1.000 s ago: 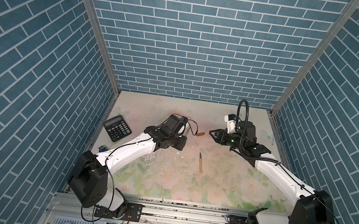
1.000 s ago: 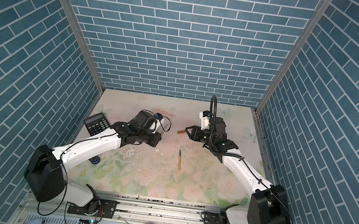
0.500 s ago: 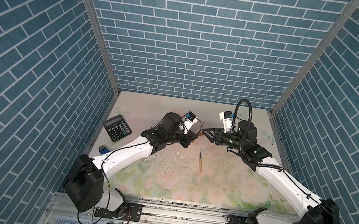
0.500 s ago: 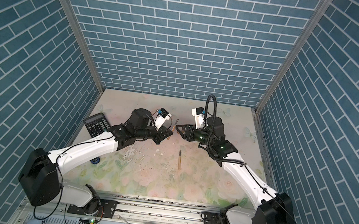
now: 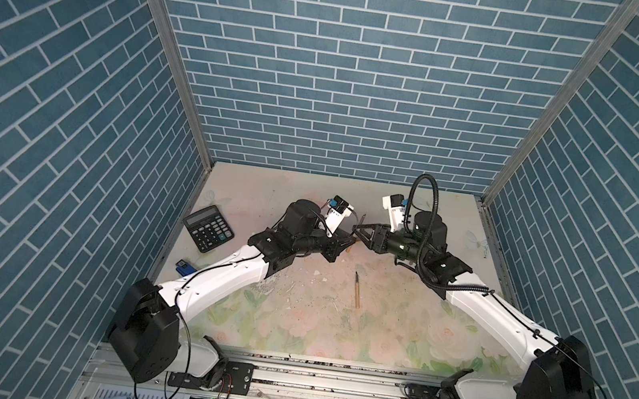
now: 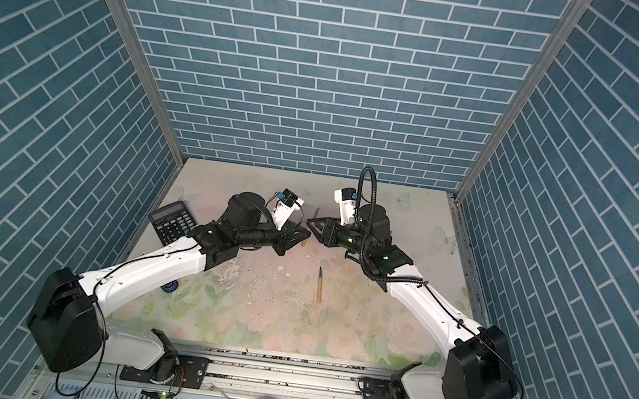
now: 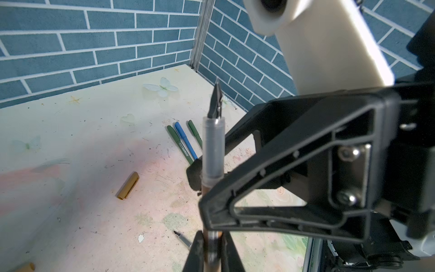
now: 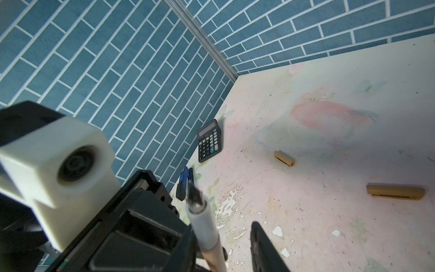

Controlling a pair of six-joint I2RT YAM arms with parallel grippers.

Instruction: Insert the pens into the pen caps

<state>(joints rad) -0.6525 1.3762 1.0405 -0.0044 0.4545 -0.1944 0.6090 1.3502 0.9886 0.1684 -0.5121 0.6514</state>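
My left gripper is shut on the lower, tan part of a pen, which stands upright with its clear grip section and dark tip up. In both top views the left gripper meets the right gripper above the table's middle. The right gripper is open around the same pen: the pen lies against one side, with a gap to the other finger. Another pen lies on the table. Tan pen caps lie loose nearby.
A black calculator and a small blue object sit by the left wall. Two green pens and a blue one lie side by side near the right wall. Brick walls close in three sides.
The left gripper rose from the table with the pen and swung toward the middle. The right gripper came to meet it, and its jaws have narrowed around the pen.
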